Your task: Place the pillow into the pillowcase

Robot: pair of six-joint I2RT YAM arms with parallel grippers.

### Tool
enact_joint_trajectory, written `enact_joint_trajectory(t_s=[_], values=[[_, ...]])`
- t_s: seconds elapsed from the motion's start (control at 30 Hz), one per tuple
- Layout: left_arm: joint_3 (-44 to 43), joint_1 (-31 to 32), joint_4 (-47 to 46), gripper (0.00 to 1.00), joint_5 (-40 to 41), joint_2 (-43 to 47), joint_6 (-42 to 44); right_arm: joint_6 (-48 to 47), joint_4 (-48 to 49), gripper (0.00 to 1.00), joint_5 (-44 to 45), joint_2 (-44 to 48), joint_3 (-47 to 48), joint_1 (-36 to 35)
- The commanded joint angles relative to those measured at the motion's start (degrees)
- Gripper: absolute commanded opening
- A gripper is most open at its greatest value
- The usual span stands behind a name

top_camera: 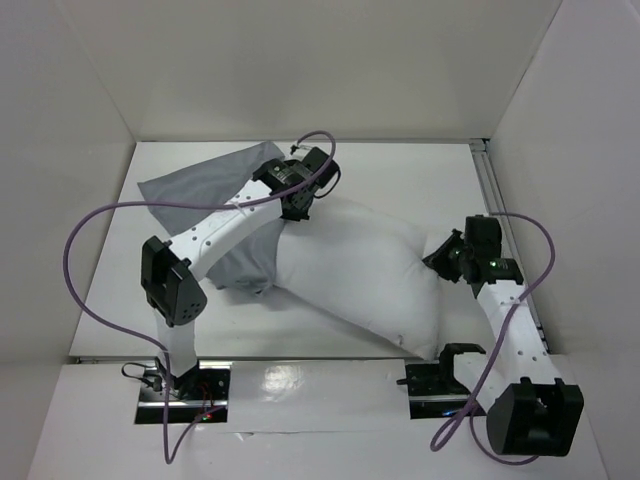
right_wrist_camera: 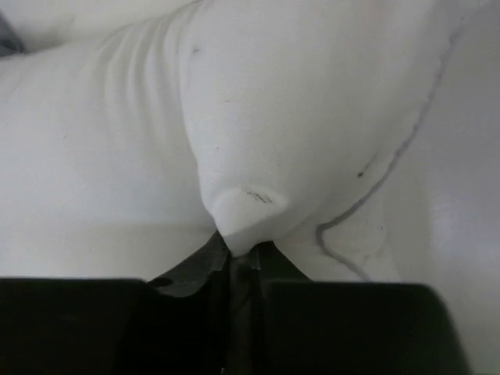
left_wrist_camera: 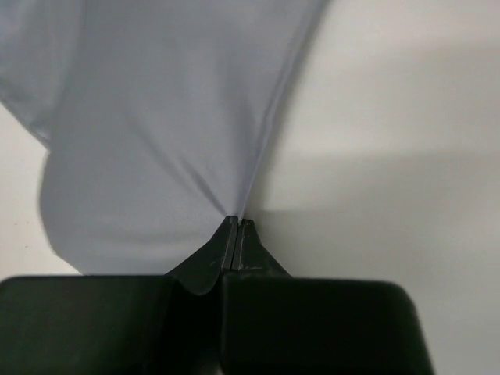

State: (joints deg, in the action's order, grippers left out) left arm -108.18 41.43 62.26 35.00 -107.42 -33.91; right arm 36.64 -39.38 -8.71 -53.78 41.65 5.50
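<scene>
Pillowcase [top_camera: 195,190]: grey and wrinkled. It lies on the white table [top_camera: 400,170], spreading out to the left of the left claw and passing beneath that arm toward the near side.

Left claw [left_wrist_camera: 237,223]: the fingers are pressed together on a thin fold of the pillowcase. In the left wrist view the grey cloth fans up and away from the tips, with its creases running down to the pinch. The bare table shows to the right of the cloth. From above, this claw sits at the far left end of the pillow.

Purple cable [top_camera: 90,235]: it loops out wide to the left of the left arm and curls over the claw's wrist.

Pillow [top_camera: 360,265]: white and plump. It lies slantwise between the two claws, its far left end beside the left claw and its right end at the right claw. Its left end meets the grey cloth, but the arm covers the join, so I cannot tell whether that end sits inside the mouth or only against it.

Right claw [right_wrist_camera: 238,250]: the fingers are clamped on a corner of the pillow. In the right wrist view a small white nub of that corner bulges just above the tips. The pillow swells away beyond the nub, and a dark seam line curves off to the right.
</scene>
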Motion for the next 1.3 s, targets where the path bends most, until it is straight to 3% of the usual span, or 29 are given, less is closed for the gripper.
enact_joint_trajectory(t_s=[0.0, 0.03, 0.13, 0.27, 0.33, 0.4, 0.5, 0.73, 1.0, 1.23, 1.27], values=[[-5.8, 3.5, -1.7, 0.00, -8.0, -0.3, 4.1, 5.2, 13.2, 0.07, -10.6, 0.8, -3.2, -6.4], [-6.9, 4.4, -2.4, 0.00, -13.4, -0.3, 4.9, 7.8, 16.3, 0.00, -11.2, 0.8, -3.2, -9.8], [-14.9, 8.0, -4.7, 0.00, -26.8, -1.1, 7.5, 11.4, 26.1, 0.00, -10.0, -1.0, 1.8, -17.2], [-33.4, 11.0, -7.1, 0.00, -45.3, -4.8, 6.4, 9.4, 25.1, 0.00, 0.0, -4.9, 18.5, -24.8], [-33.3, 11.0, -11.3, 0.00, -53.4, -3.4, 4.5, 9.4, 24.2, 0.00, 4.0, -4.3, 24.0, -28.7], [-26.7, 10.2, -15.3, 0.00, -54.3, -0.6, 2.3, 9.9, 23.3, 0.00, 10.4, -1.7, 24.0, -30.9], [-18.8, 5.5, -19.3, 0.00, -53.0, 1.8, 1.7, 14.3, 23.3, 0.00, 16.6, 3.3, 16.4, -34.7], [-18.5, -1.2, -18.8, 0.00, -53.4, -5.5, 2.9, 26.4, 24.0, 0.00, 23.7, 11.5, -4.8, -42.8], [-28.4, -0.6, -18.8, 0.00, -56.1, -9.2, 2.2, 24.3, 21.5, 0.00, 30.7, 10.3, 0.1, -44.9], [-20.2, -1.2, -18.2, 0.00, -52.8, -8.2, 2.8, 18.7, 21.6, 0.00, 31.3, 5.5, 1.5, -38.9], [-19.1, -1.2, -17.4, 0.25, -51.2, -7.4, 2.8, 16.1, 21.1, 0.00, 30.2, 4.7, 2.1, -35.6]])
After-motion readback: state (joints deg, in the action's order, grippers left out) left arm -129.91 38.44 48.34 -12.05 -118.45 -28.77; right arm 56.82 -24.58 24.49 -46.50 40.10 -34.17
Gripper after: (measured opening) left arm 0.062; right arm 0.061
